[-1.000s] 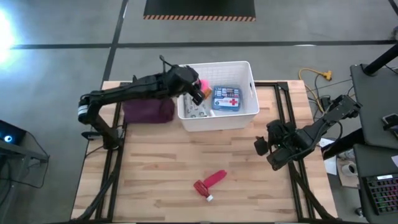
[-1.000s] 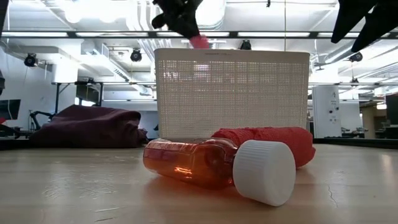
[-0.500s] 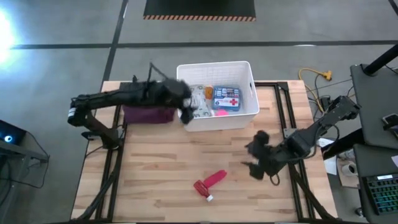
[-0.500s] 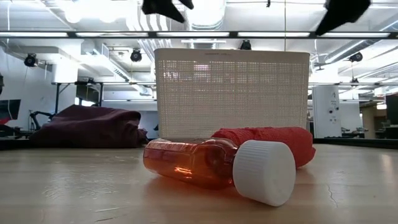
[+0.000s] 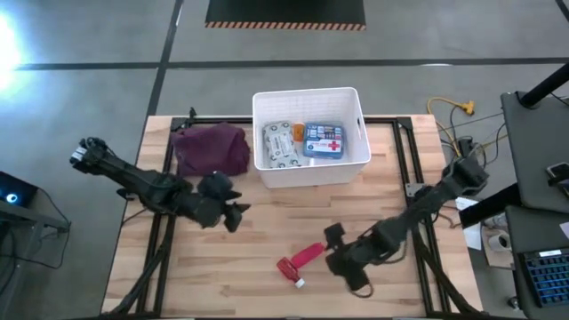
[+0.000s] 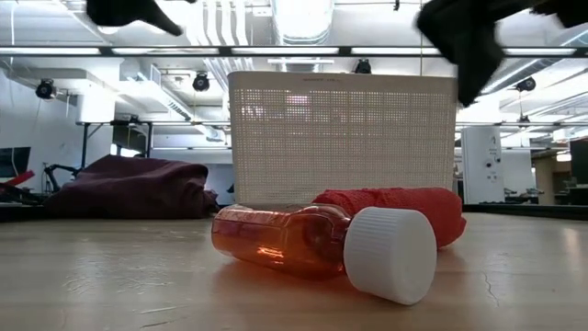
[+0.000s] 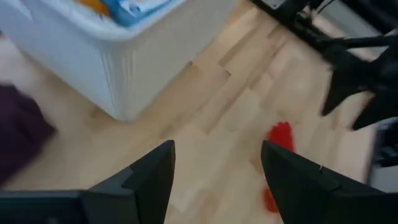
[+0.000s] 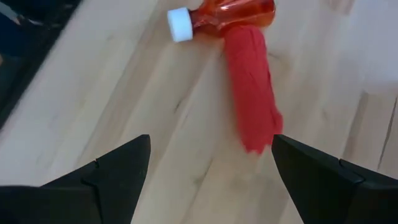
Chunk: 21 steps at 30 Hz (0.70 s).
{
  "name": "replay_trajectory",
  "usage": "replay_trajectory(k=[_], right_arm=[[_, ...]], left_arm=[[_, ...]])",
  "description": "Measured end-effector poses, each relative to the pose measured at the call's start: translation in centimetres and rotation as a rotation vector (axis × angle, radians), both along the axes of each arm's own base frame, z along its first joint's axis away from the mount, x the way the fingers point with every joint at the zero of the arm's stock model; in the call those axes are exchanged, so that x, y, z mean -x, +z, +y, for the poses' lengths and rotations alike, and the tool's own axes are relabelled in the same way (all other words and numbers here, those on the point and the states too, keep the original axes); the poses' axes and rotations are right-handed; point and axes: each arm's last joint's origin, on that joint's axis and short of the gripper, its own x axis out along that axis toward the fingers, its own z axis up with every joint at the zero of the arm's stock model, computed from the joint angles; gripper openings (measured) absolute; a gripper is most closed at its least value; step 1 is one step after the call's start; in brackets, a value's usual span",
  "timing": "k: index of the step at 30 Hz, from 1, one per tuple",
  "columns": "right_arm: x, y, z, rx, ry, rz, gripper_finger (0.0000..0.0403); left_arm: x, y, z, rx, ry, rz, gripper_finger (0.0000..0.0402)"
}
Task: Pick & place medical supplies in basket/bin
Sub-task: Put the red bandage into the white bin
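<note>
the high view looks straight down on the whole desk from well above. the low view sits at desk-top height at the near edge, facing level across to the white basket, with an orange bottle very close to the lens. each wrist view looks down past its own pincer fingers at the wood. the right wrist and low views share that bottle.
</note>
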Motion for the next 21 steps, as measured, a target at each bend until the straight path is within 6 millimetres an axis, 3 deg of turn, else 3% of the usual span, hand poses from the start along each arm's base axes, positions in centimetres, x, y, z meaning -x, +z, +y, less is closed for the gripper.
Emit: replay_trajectory(k=[6, 11, 16, 21], right_arm=[[-4.0, -1.6, -0.1, 0.053, 0.016, 0.063, 0.0327], [-6.2, -1.9, -0.9, 0.029, -0.007, 0.117, 0.0327], [-7.2, -2.1, -1.4, -0.01, 0.023, 0.124, 0.0327], [-7.2, -3.9, -1.8, 0.018, 0.058, 0.167, 0.0327]], left_arm=[[2.5, -2.0, -1.3, 0.135, 0.007, -0.083, 0.0221], [3.3, -2.8, -1.8, 0.151, -0.002, -0.103, 0.0221], [3.4, -2.8, -1.8, 0.15, -0.005, -0.105, 0.0221], [3.4, -2.5, -1.8, 0.106, -0.024, -0.105, 0.0221]])
